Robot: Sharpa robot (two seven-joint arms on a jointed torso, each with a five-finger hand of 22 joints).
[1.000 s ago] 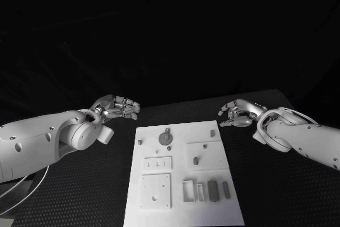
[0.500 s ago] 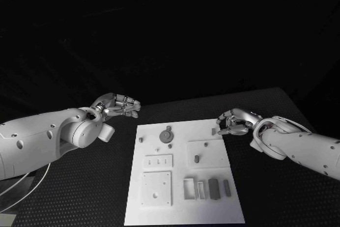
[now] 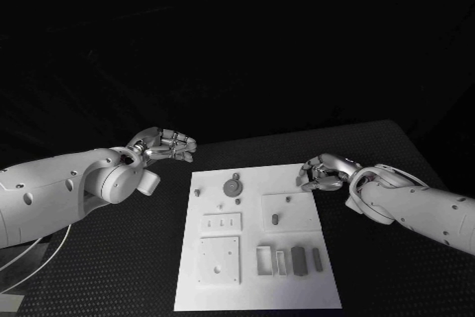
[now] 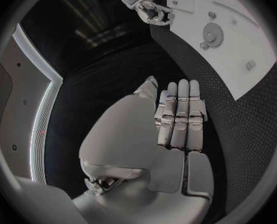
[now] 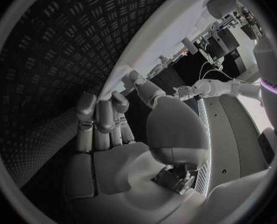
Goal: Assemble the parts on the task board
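The white task board (image 3: 252, 289) lies in the middle of the table. On it are a grey gear (image 3: 232, 188), small pegs (image 3: 275, 219) and grey blocks (image 3: 298, 260) near its front right. My right hand (image 3: 322, 171) hovers at the board's far right corner, fingers curled, tips close to a small peg (image 3: 300, 182); I see nothing in it. In the right wrist view its fingers (image 5: 101, 119) fold in beside the board's edge (image 5: 175, 35). My left hand (image 3: 165, 146) hangs over the table left of the board's far corner, fingers (image 4: 178, 114) curled in and holding nothing.
The left wrist view shows the board (image 4: 244, 59) with the gear (image 4: 213, 33), and the right hand (image 4: 149, 9) at its far corner. Black textured table (image 3: 119, 262) surrounds the board on both sides.
My right hand has moved in and down to the board's far right corner, beside the small peg. The left hand has hardly moved.
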